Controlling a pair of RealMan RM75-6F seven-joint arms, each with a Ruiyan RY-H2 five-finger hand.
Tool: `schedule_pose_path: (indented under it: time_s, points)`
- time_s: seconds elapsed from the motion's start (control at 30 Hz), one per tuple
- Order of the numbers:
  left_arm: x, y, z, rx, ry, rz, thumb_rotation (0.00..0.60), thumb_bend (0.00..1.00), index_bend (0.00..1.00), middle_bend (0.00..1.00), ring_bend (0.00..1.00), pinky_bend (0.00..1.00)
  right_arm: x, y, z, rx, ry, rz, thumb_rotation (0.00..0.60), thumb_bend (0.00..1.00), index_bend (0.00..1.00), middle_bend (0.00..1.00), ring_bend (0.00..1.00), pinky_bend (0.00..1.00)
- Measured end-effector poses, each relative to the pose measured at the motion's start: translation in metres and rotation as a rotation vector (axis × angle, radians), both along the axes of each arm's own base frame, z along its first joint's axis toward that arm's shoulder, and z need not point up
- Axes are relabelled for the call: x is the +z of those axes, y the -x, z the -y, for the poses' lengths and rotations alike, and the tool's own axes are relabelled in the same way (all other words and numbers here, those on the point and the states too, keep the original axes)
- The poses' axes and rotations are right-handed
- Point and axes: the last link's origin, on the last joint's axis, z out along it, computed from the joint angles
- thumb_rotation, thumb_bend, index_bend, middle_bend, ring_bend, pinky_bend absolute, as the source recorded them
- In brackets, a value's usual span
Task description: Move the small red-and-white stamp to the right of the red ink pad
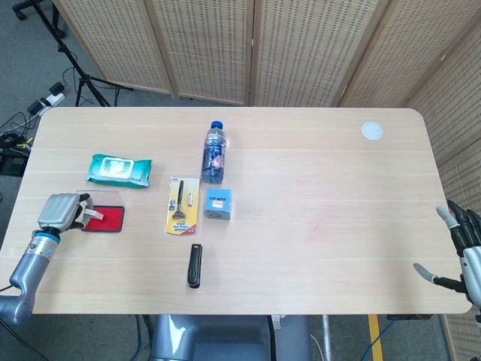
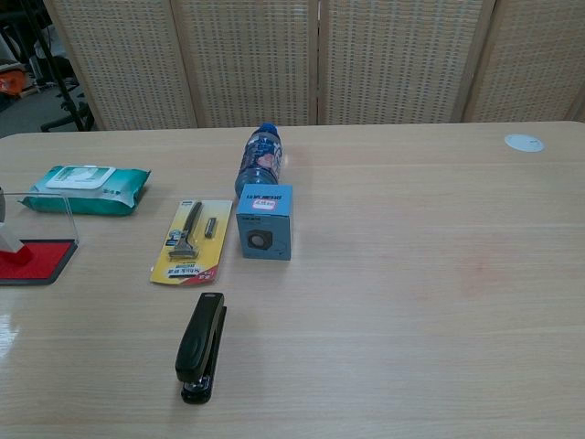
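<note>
The red ink pad [image 1: 107, 219] lies near the table's left front, its clear lid [image 2: 41, 215] standing open behind it. My left hand [image 1: 62, 211] is at the pad's left end and pinches the small red-and-white stamp [image 1: 92, 216], which sits over the pad's left part. In the chest view only the stamp's white body [image 2: 7, 241] shows at the left edge, above the red pad [image 2: 41, 259]. My right hand [image 1: 467, 252] hangs off the table's right front corner with fingers spread and nothing in it.
Right of the pad lie a yellow razor pack [image 1: 180, 204], a blue box [image 1: 218, 204] and a black stapler [image 1: 195, 265]. A green wipes pack [image 1: 119, 169] and a lying water bottle [image 1: 213, 153] sit behind. A white disc [image 1: 371, 131] is at the far right.
</note>
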Motion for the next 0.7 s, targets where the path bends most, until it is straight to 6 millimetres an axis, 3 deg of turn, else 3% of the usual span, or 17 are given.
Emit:
schedule_pose_path:
  time_s: [0.7]
  points:
    - [-0.0101,0.0049,-0.0008,0.021,0.02,-0.026,0.6,0.43,0.62,1.0,0.92,0.91,0.0013,0.0007,0.0001,0.004,0.007,0.012,0.6,0.0,0.0,0.0,0.0,0.0]
